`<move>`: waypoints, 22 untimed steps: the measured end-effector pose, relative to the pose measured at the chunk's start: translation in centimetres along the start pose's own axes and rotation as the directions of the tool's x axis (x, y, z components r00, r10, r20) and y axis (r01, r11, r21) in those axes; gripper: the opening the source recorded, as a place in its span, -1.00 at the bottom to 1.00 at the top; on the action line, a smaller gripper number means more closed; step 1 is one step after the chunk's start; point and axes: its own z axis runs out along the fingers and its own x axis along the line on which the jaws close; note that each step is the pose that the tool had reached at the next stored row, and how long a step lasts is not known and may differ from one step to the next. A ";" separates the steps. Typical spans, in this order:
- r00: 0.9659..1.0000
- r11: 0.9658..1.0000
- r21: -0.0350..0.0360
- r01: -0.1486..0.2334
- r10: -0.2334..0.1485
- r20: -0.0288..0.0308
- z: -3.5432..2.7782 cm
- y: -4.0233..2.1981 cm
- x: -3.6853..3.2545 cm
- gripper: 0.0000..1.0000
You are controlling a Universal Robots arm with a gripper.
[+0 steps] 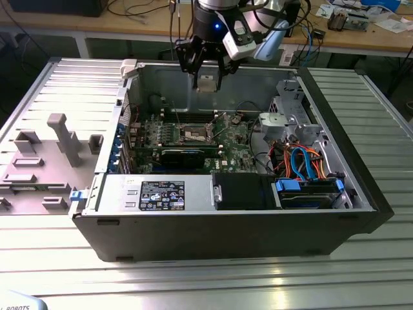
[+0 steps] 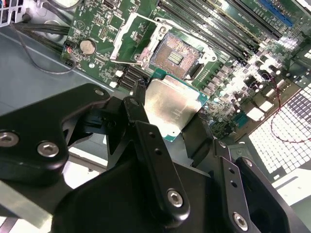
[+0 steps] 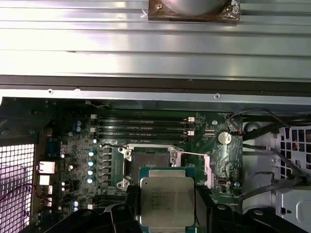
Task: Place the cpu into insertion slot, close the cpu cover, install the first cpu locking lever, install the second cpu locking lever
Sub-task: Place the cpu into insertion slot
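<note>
My gripper (image 1: 206,79) hangs over the back of the open computer case, shut on the cpu (image 1: 206,84), a small flat silver-topped chip. Both wrist views show the cpu (image 2: 172,109) (image 3: 166,199) clamped at its edges between the black fingers (image 2: 138,114) (image 3: 127,204). Below it on the green motherboard (image 1: 232,145) the insertion slot (image 1: 197,134) (image 2: 174,56) (image 3: 148,158) lies uncovered, dark with a silvery rim. The cpu cover (image 2: 127,36) (image 3: 208,171) is swung open beside the slot. A thin wire locking lever (image 2: 127,62) (image 3: 190,154) stands released near it.
The case walls (image 1: 193,77) ring the board. Long black memory slots (image 3: 141,127) run beside the socket. A power supply (image 1: 161,194) sits at the front, and a drive cage with orange and blue cables (image 1: 303,161) at the exterior view's right. A grey fixture (image 1: 61,139) stands outside at the exterior view's left.
</note>
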 end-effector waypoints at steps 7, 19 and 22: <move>1.000 1.000 0.000 0.003 -0.003 0.000 0.53 -0.02 0.41 0.09; 1.000 1.000 0.000 0.003 -0.003 0.000 1.69 -0.12 0.69 0.09; 1.000 1.000 0.000 0.004 -0.004 0.000 1.91 -0.13 0.76 0.09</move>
